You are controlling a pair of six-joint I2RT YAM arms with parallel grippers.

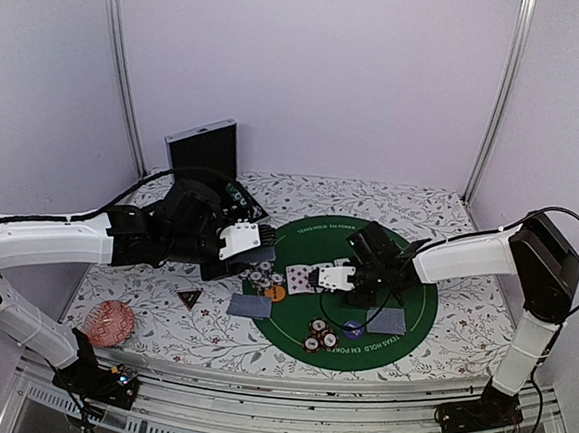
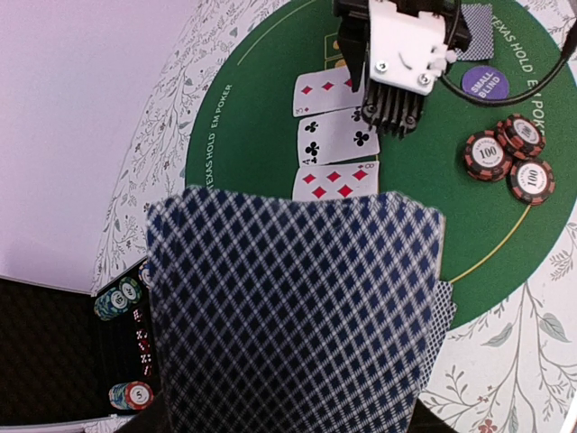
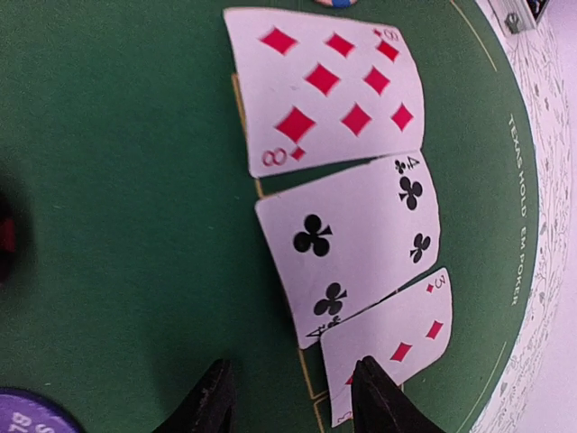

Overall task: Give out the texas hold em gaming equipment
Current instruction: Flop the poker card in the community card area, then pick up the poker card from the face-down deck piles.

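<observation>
Right tool (image 3: 293,365) parted, one finger over the edge of the three of diamonds (image 3: 397,347), flat on the green mat (image 1: 313,233) beside the four of clubs (image 3: 361,244) and eight of diamonds (image 3: 325,86); left tool (image 1: 252,242) holding a blue-backed deck (image 2: 288,316). Nearest on the floral table (image 1: 450,214), a red patterned round object (image 1: 111,321), a black triangular marker (image 1: 190,297) and poker chips (image 1: 320,334). Farther back, a black case (image 1: 202,150) against pale lilac walls (image 1: 311,68).

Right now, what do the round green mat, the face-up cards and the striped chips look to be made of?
Green mat: matte felt-like or rubber-backed fabric; no glare, printed lettering. Face-up cards: thin coated paper or plastic, I cannot tell which; smooth white faces lying flat. Striped chips: probably moulded plastic or clay composite; thick edges, printed centre labels.
</observation>
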